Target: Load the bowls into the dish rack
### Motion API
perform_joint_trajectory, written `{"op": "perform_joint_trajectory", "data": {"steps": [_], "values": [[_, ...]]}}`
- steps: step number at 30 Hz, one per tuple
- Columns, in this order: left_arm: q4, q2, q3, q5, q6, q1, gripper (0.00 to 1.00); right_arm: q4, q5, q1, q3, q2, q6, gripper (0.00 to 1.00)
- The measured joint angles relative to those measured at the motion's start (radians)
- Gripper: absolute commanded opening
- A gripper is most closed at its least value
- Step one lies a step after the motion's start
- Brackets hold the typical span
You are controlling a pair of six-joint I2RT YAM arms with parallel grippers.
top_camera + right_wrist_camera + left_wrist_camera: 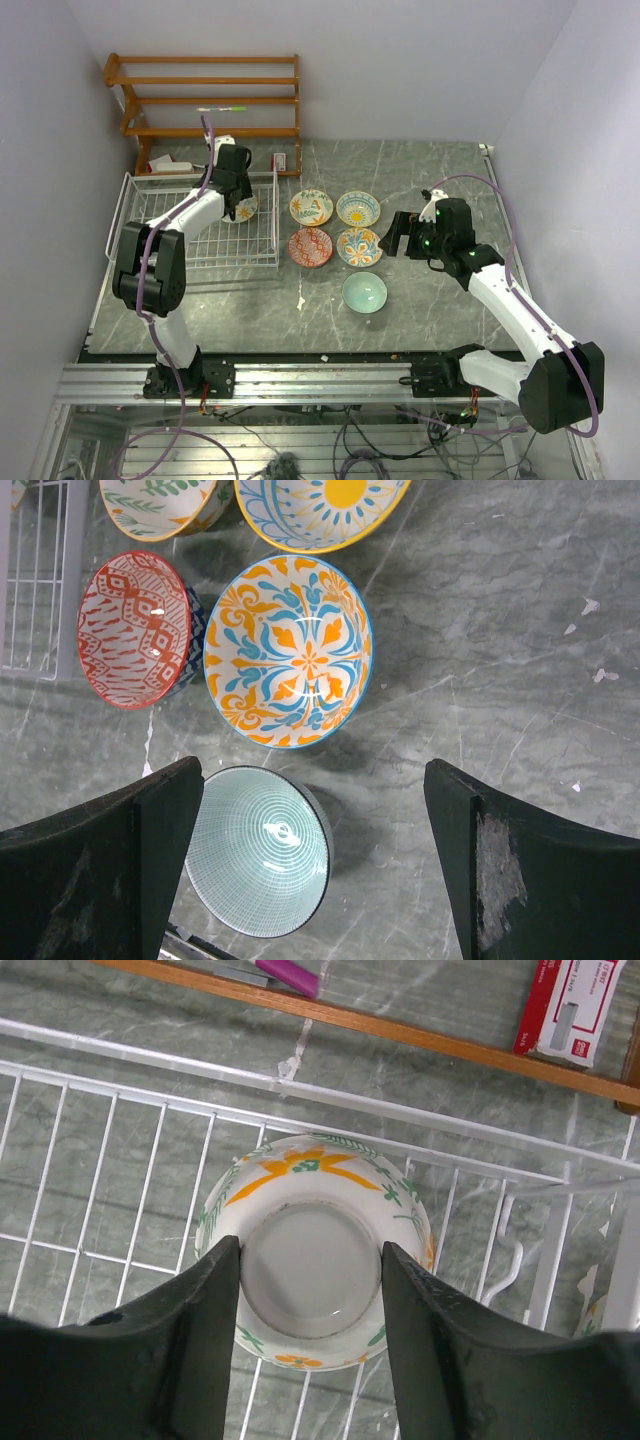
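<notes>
A white bowl (pixel 312 1172) painted with orange flowers lies base-up inside the white wire dish rack (pixel 120 1095). My left gripper (pixel 311 1255) is closing on it, its fingers on either side of the foot ring. In the top view this bowl (pixel 246 209) sits near the dish rack's (pixel 170 240) right wall, under the left gripper (pixel 237 193). Several bowls stand upright on the table: two yellow-rimmed (pixel 311 207) (pixel 357 208), one red (pixel 310 246), one blue-and-orange (pixel 358 246), and a pale teal one (pixel 364 292). My right gripper (pixel 312 772) hovers open just right of the blue-and-orange bowl, holding nothing.
A brown wooden shelf unit (pixel 210 95) stands behind the rack, with a red-and-white box (pixel 570 1010) and a pink pen (pixel 290 975) near it. The right arm (pixel 500 290) reaches in from the lower right. Bare marble table (pixel 450 190) lies right of the bowls.
</notes>
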Motion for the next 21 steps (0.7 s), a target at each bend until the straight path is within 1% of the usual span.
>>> {"op": "perform_joint_trajectory", "data": {"steps": [1, 2, 9, 15, 21], "values": [[0.0, 0.0, 0.002, -0.008, 0.0, -0.002, 0.46, 0.0, 0.0, 0.0, 0.0, 0.0, 0.0, 0.93], [0.0, 0.0, 0.003, -0.012, 0.0, -0.002, 0.45, 0.0, 0.0, 0.0, 0.0, 0.0, 0.0, 0.93], [-0.019, -0.002, 0.003, -0.067, -0.005, -0.004, 0.44, 0.0, 0.0, 0.0, 0.0, 0.0, 0.0, 0.92], [-0.056, -0.026, -0.012, -0.145, -0.01, -0.003, 0.41, 0.0, -0.001, 0.0, 0.0, 0.0, 0.0, 0.92], [-0.063, -0.084, -0.071, -0.162, -0.013, 0.05, 0.4, -0.001, -0.001, 0.0, 0.0, 0.0, 0.0, 0.92]]}}
